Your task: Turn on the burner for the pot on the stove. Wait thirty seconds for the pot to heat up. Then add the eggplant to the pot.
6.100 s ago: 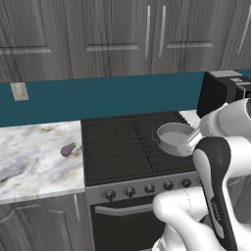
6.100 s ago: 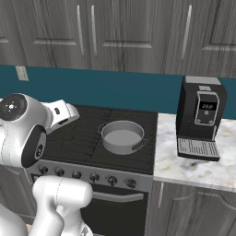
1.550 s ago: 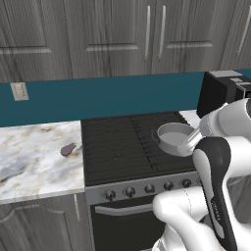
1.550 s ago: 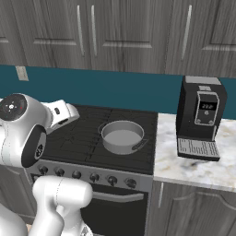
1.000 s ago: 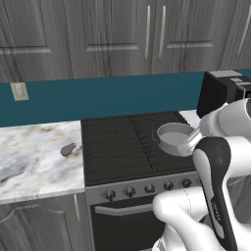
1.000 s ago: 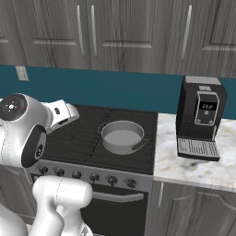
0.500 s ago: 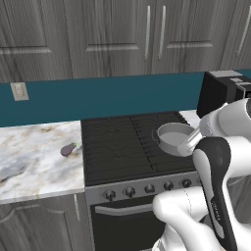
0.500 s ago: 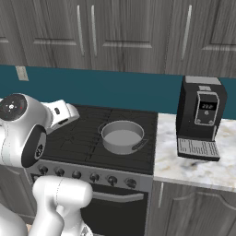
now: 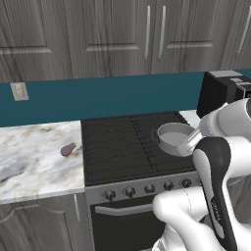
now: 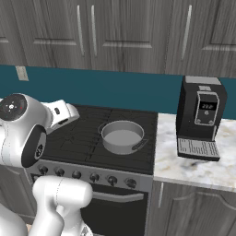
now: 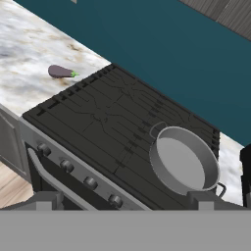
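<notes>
One eggplant (image 9: 68,149) lies at the left of the frame on the marble bench (image 9: 29,166), just beside the stove (image 9: 127,147). It looks small, light, smooth and probably slippery, so grip across its plump middle. Centre-right, the pot (image 9: 174,138) sits on the grate, empty. Fingers stand wide apart, holding nothing.

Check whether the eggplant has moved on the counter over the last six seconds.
No. The eggplant lies on the marble counter at the same spot, just left of the stove edge, as in the earlier left base pictures.
</notes>
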